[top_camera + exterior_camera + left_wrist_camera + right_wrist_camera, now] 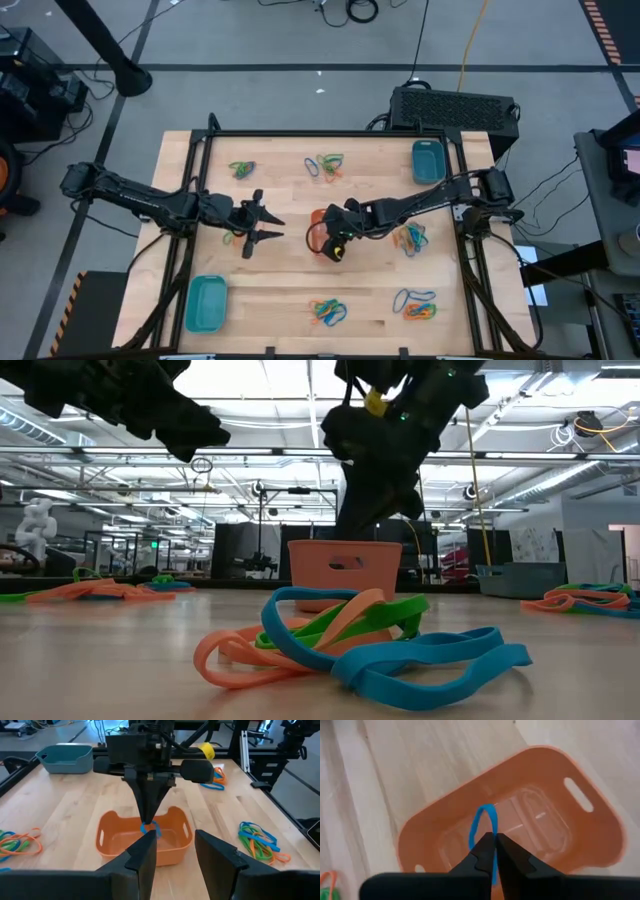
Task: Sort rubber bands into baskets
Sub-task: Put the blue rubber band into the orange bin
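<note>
Over the middle of the wooden table (290, 290), the right gripper (495, 840) is hanging above the orange basket (520, 815), its fingers pinched almost together on a blue rubber band (482, 822) that is dangling inside the basket. Just beside it, the left gripper (268, 224) is hovering with its fingers (145, 852) parted and nothing between them, pointing at the basket. One teal basket (207, 303) is sitting at the near left corner and another (427, 161) at the far right. Heaps of orange, blue and green rubber bands (328, 311) are lying scattered about the table.
</note>
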